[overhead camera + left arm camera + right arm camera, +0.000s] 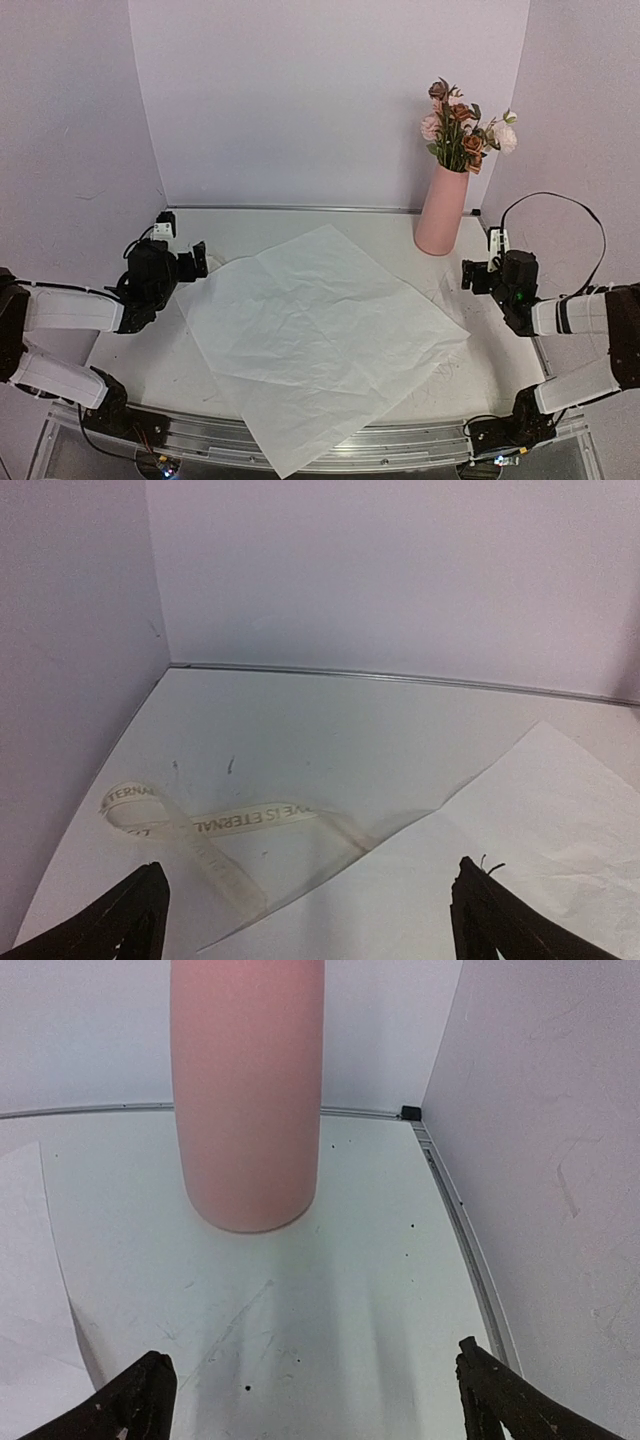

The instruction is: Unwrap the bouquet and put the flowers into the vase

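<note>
Standing in vase [441, 212]: flowers [463, 128]; paper [320, 335] flat.

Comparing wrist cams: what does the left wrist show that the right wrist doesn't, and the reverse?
Left wrist only: the cream printed ribbon lying loose on the table, one end at the edge of the paper.
Right wrist only: the lower body of the salmon-pink vase, standing upright; its mouth is out of frame.
Both: the white table, part of the spread white paper, and each arm's own jaws, left gripper and right gripper, open with nothing between them.
</note>
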